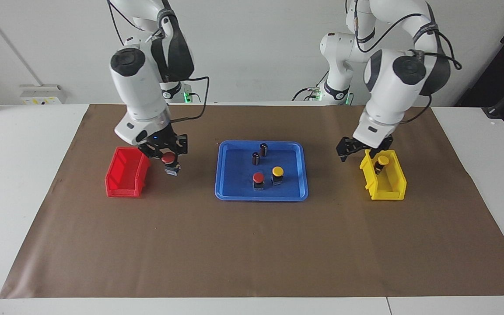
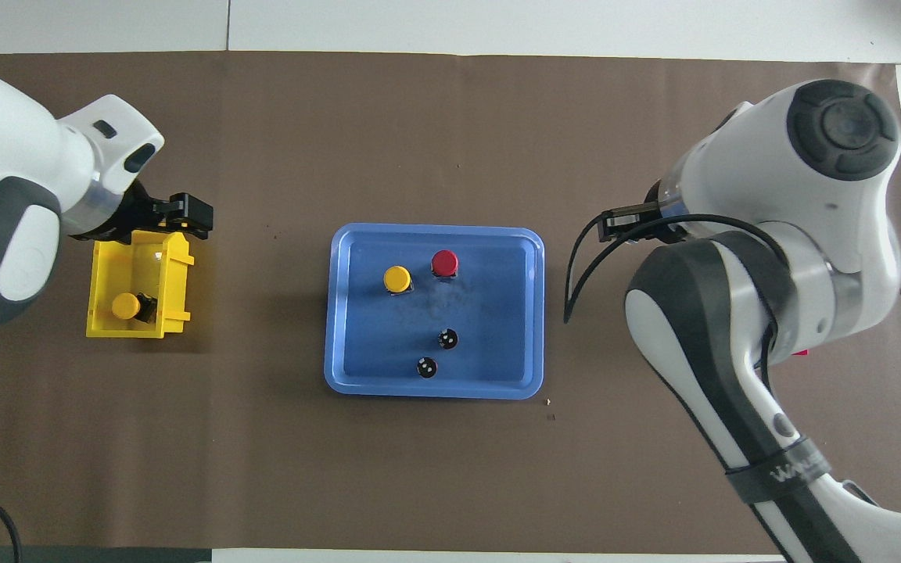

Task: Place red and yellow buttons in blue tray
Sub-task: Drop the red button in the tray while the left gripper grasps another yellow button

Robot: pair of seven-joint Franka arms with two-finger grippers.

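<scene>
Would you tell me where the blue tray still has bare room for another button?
The blue tray is bare along both short ends, toward either arm. Its middle strip is crowded: red button beside yellow button, with two dark cylinders nearer the robots. The right gripper holds a second red button.

Blue tray (image 1: 225, 192): moulded plastic, smooth, slight sheen on floor. Red bin (image 1: 123, 181) and yellow bin (image 1: 392, 188): rigid plastic, smooth, semi-gloss walls. Button caps, red (image 1: 258, 176) and yellow (image 1: 277, 170): smooth glossy-looking plastic on matt black bodies. Two dark cylinders (image 1: 259, 154): dark, faintly shiny sides. Table (image 1: 24, 197): smooth white top, matt. Brown sheet (image 1: 252, 253) over table: paper-like, matt, lightly creased. Arm shells (image 1: 140, 87): glossy white plastic with dark matt joint covers. End effector hardware: black, matt.
</scene>
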